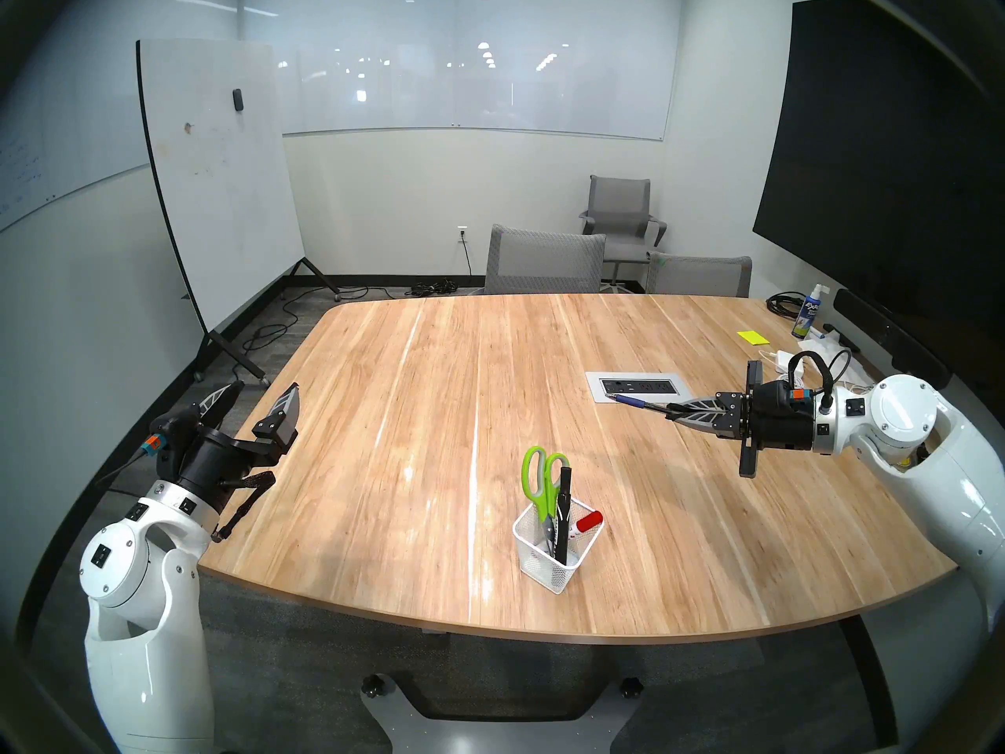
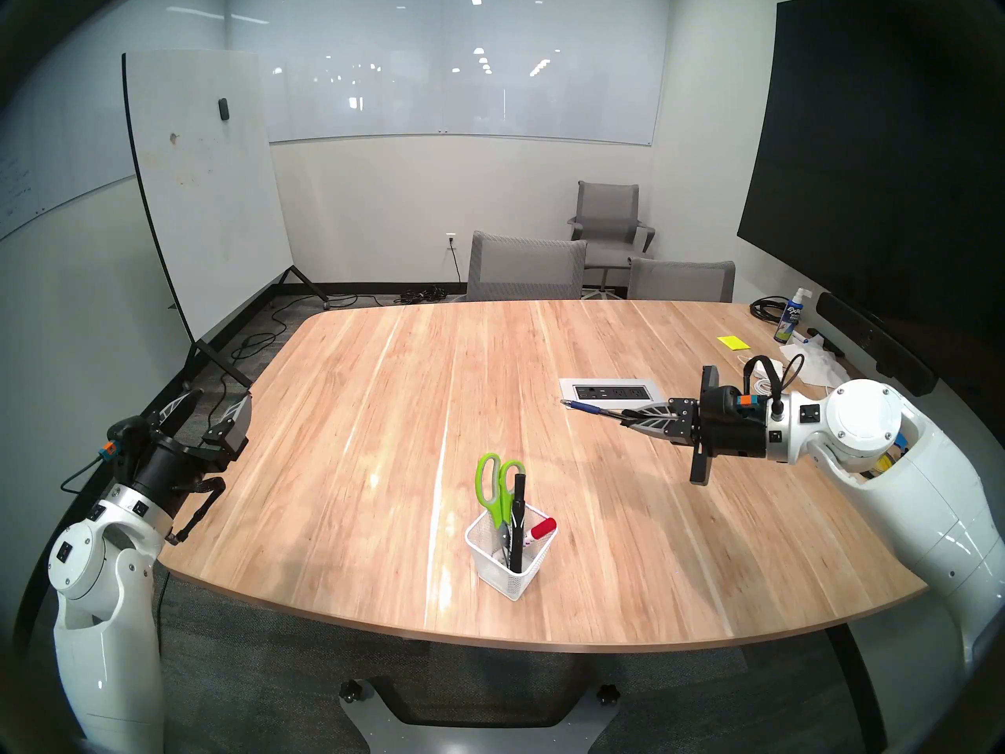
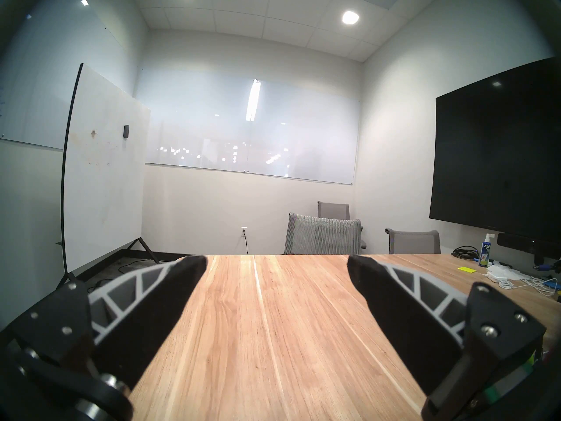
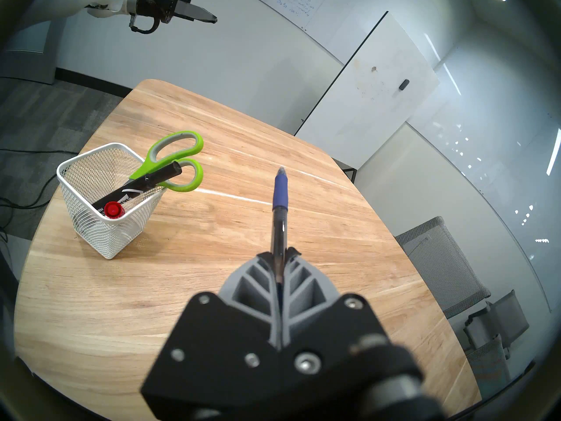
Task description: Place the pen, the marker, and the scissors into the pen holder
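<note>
While the two arms are hanging over opposite edges of the wooden table, the scene is reading as follows, left to right.

Left gripper: hovering at the table's left edge, fingers standing wide apart and holding nothing; the left wrist view is showing bare wood between them.

Pen holder: white wire-mesh cup, sitting upright near the front edge, between the two arms and well apart from both.

Scissors: standing blades-down in the holder, lime-green handle loops sticking up above the rim.

Black marker: leaning inside the holder, touching the scissors' handles.

Red-capped marker: resting inside the holder, cap poking over the right rim.

Pen: blue ballpoint, sticking out of the right gripper toward the left, above the table.

Right gripper: fingers clamping tight on the pen's rear end, well right of the holder.
</note>
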`<state>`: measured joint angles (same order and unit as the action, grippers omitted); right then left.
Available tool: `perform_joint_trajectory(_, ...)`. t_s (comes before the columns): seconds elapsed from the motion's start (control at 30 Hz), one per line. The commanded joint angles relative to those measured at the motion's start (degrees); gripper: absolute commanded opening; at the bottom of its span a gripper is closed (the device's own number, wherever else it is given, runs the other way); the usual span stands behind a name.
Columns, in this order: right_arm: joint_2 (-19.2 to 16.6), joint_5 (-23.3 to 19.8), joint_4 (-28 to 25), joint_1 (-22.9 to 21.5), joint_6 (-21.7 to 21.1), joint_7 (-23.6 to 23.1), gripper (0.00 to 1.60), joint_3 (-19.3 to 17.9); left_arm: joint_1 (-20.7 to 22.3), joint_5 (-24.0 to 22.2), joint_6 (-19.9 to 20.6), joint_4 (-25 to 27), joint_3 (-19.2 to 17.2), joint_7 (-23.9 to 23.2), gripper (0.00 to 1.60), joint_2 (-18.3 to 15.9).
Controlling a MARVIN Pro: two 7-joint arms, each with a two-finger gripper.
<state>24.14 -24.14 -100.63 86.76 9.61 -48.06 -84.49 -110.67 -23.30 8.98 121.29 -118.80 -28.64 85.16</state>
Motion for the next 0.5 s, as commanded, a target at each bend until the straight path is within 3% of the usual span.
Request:
perform_joint_trajectory(0.0, -0.17, -0.12, -0.27, -0.77, 0.04, 0.14, 0.0, -0.61, 0.06, 0.02, -0.07, 1.26, 0.12, 0.05, 1.6, 0.09)
perform_joint_trajectory(0.47, -0.17, -0.12, -0.27, -0.77, 0.04, 0.14, 0.0, -0.61, 0.06, 0.02, -0.07, 1.26, 0.12, 0.05, 1.6, 0.09)
